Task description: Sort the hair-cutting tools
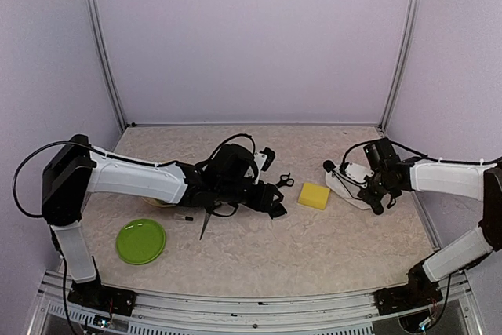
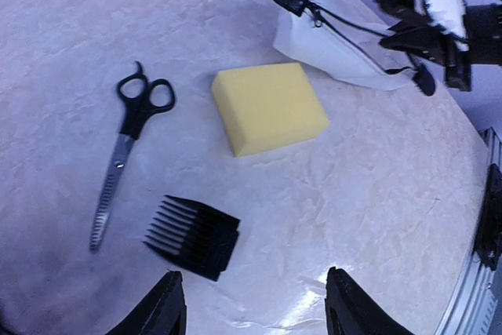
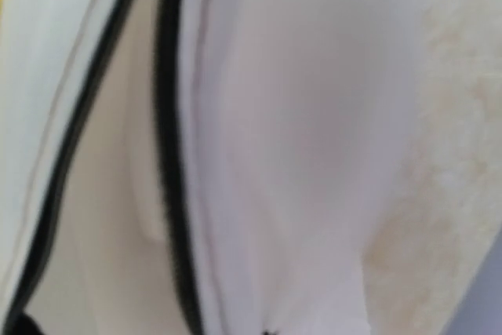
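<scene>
One pair of black-handled scissors [image 2: 125,158] lies flat on the table; it also shows in the top view [image 1: 284,180]. A black comb guard [image 2: 193,235] lies just ahead of my left gripper [image 2: 255,311], which is open, empty and hovering low over the table. In the top view the left gripper [image 1: 272,203] is at mid-table. A second pair of scissors [image 1: 205,222] pokes out from under the left arm, blades towards the front. My right gripper [image 1: 379,196] is on the white zip pouch [image 3: 314,115]; its fingers are hidden. I cannot make out the clipper or the pin.
A yellow sponge [image 1: 314,195] lies between the scissors and the white pouch [image 1: 347,182]. A green plate [image 1: 141,242] sits at front left. A beige plate edge [image 1: 159,203] shows under the left arm. A small pale object [image 1: 184,216] lies beside it.
</scene>
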Action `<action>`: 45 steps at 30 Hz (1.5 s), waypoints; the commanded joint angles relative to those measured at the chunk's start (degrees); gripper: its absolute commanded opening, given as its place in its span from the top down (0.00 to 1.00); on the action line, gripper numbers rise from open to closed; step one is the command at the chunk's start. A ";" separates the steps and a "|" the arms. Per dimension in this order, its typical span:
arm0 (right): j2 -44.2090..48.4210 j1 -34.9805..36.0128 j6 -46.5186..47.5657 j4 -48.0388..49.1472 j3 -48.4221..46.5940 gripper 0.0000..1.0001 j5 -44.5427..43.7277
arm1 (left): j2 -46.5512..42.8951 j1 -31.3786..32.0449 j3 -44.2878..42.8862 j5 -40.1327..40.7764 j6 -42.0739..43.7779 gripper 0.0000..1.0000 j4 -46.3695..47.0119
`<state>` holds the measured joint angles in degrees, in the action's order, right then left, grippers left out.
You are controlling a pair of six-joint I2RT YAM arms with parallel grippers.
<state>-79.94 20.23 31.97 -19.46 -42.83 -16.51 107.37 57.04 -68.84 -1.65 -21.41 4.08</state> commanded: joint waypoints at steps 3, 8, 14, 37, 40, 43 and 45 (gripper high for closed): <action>9.08 -0.54 1.70 -11.23 -7.12 1.00 11.42 | -4.91 -3.59 -4.66 13.74 5.77 0.36 -20.90; 10.50 -0.50 3.32 -13.27 -6.55 1.00 15.97 | -5.44 -7.63 -6.52 18.98 7.77 0.26 -30.16; 10.76 -0.45 2.55 -13.82 -7.40 1.00 18.46 | -1.98 -13.62 -10.20 14.02 10.41 0.29 -37.90; 12.60 0.34 1.61 -14.41 -6.29 1.00 20.54 | 15.06 -19.70 -22.88 10.75 12.95 0.43 -48.34; 12.98 0.34 1.70 -14.47 -6.31 1.00 20.39 | 15.83 -19.11 -23.06 12.94 12.59 0.41 -48.92; 13.48 0.34 1.70 -14.64 -6.14 1.00 20.73 | 15.77 -18.76 -22.52 13.09 12.26 0.44 -47.99; 13.56 0.34 1.69 -14.71 -5.96 1.00 20.71 | 15.53 -18.65 -22.40 13.15 11.87 0.47 -47.49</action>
<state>-68.07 20.25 34.39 -33.63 -49.65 3.22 122.67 37.67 -90.59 10.13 -8.93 -43.13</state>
